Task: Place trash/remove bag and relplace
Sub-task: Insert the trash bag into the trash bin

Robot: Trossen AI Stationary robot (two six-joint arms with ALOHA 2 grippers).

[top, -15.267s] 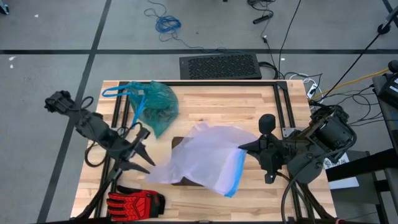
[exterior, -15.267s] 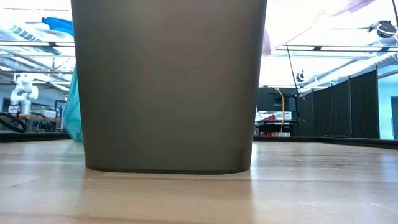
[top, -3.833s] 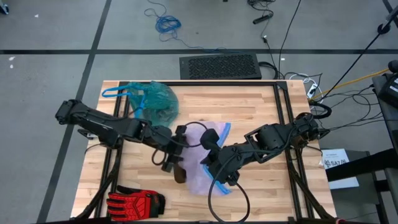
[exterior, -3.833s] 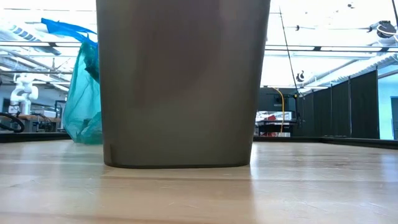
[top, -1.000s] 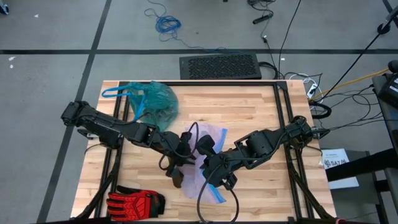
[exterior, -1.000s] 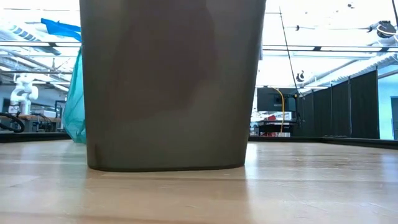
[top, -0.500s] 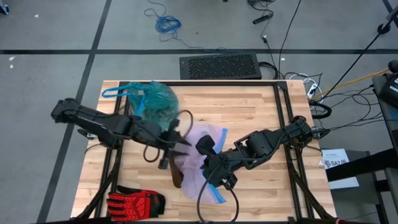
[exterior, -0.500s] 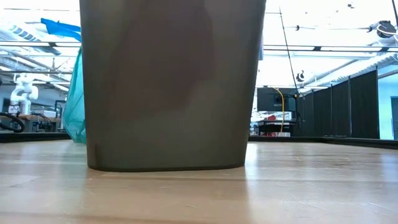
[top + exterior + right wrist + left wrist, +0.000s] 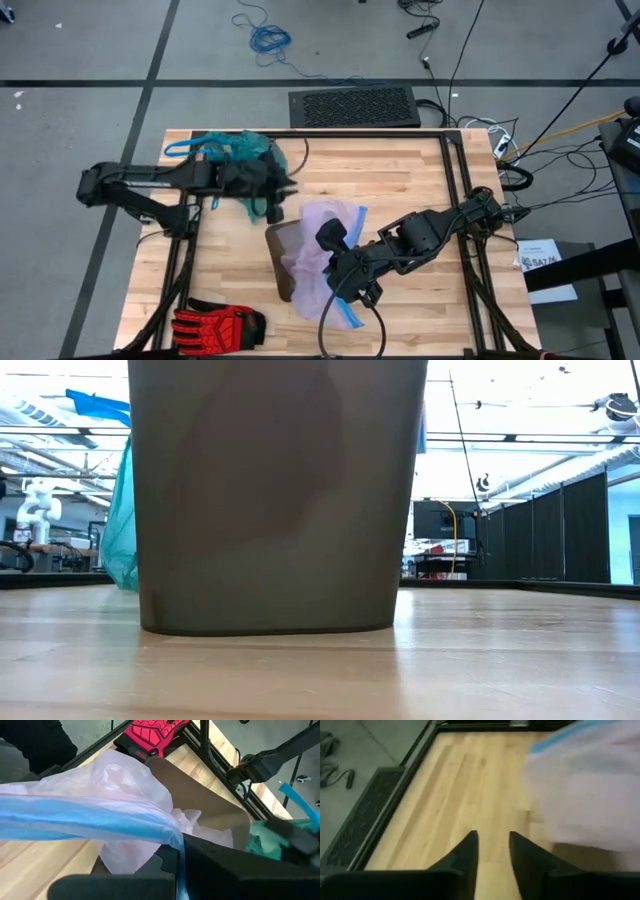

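The brown bin (image 9: 279, 252) stands upright mid-table and fills the low view (image 9: 275, 495). A pale lilac bag with a blue rim (image 9: 322, 250) is bunched over its mouth. My right gripper (image 9: 338, 285) is at the bin's near right side, shut on that rim. The teal-green bag (image 9: 238, 150) rests on the table at the far left, its blue loop (image 9: 180, 148) spread beside it. My left gripper (image 9: 285, 188) hangs just right of it, pointing toward the table's right. It is open with nothing between its fingers (image 9: 492, 851). The trash is hidden. My right gripper pinches the lilac bag's blue rim (image 9: 150, 827) between its two fingers, coming from the table's right and slanting down. The rim runs away from the fingers in a gathered band. The rest of the bag (image 9: 130, 780) drapes loosely over the bin's wall (image 9: 210, 805).
A red-and-black glove (image 9: 215, 322) lies at the near left corner. Black frame rails (image 9: 455, 180) run along the table's left, far and right sides. Bare wood shows at the far right and near right of the table.
My left gripper has drawn away from the bin's left rim toward the table's far edge, swinging round to point right, and now hangs beside the teal-green bag. More of the bin's brown wall shows. My right gripper has kept its hold.
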